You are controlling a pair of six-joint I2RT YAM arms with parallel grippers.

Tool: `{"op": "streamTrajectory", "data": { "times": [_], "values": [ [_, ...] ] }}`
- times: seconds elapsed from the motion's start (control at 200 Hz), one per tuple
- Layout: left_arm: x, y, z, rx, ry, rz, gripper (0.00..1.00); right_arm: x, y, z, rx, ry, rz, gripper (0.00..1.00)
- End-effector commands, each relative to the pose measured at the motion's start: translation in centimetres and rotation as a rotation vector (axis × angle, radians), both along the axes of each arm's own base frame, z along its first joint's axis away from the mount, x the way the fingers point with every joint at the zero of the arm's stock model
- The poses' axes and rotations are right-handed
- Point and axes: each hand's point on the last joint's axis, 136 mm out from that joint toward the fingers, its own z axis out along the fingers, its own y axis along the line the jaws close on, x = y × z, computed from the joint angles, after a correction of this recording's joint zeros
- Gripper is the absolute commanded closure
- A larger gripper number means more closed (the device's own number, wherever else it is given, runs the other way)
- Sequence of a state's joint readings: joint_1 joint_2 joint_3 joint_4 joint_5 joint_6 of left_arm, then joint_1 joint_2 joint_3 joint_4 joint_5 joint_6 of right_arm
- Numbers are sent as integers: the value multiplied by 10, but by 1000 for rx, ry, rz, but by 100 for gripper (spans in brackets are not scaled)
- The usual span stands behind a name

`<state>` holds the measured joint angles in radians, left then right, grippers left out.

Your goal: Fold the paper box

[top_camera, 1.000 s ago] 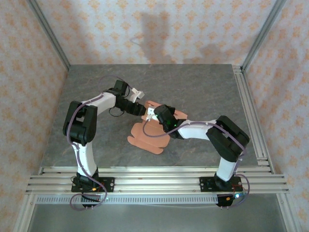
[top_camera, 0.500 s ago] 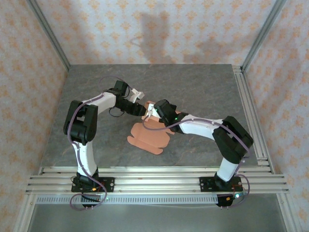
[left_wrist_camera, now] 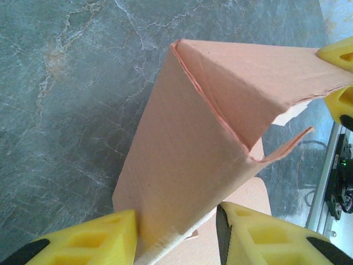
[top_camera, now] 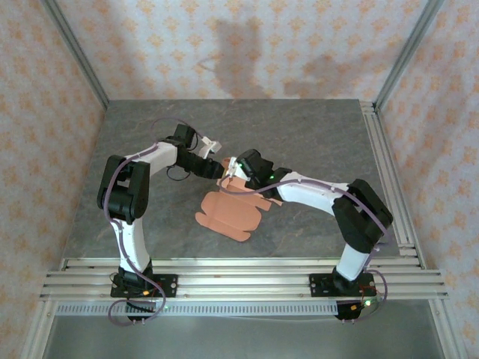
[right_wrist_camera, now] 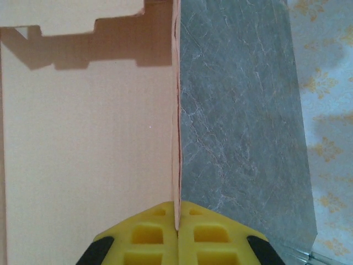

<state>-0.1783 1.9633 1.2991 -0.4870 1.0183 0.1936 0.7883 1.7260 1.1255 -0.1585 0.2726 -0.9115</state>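
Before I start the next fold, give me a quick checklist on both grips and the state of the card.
1. Hold of the right gripper on the paper box: ok, thin card edge pinched between shut fingers.
2. Hold of the left gripper: not ok, fingers part open around the raised folded panel.
3. Crease in that panel: ok, sharp.
4. Remaining sheet lying flat on the table: ok.
5. Box fully formed: not ok, mostly flat sheet.
6. Tabs locked: cannot tell.
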Motion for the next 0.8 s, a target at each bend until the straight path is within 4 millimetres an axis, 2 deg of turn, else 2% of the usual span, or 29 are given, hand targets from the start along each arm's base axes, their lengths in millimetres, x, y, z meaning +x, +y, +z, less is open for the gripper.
{"op": "streamTrajectory", "data": {
  "times": [0.0,0.215,0.325,0.531,0.691,0.796],
  "values": [
    [-5,-3,19,-37,-28,-33,57,7,-2,12,9,-20,-51,100],
    [-13,-7,34,-104,-29,-76,57,13,-9,9,-73,-71,-54,100],
    [-18,-6,36,-108,-10,-101,58,13,-7,9,-58,-65,-51,100],
    [-13,0,27,-64,-24,-71,57,19,-6,12,-63,-75,-74,100],
    [-8,7,12,19,-21,-34,57,19,-3,14,-37,-67,-79,100],
    [-3,10,10,41,-36,-6,57,19,-1,17,-23,-65,-76,100]
  ]
}}
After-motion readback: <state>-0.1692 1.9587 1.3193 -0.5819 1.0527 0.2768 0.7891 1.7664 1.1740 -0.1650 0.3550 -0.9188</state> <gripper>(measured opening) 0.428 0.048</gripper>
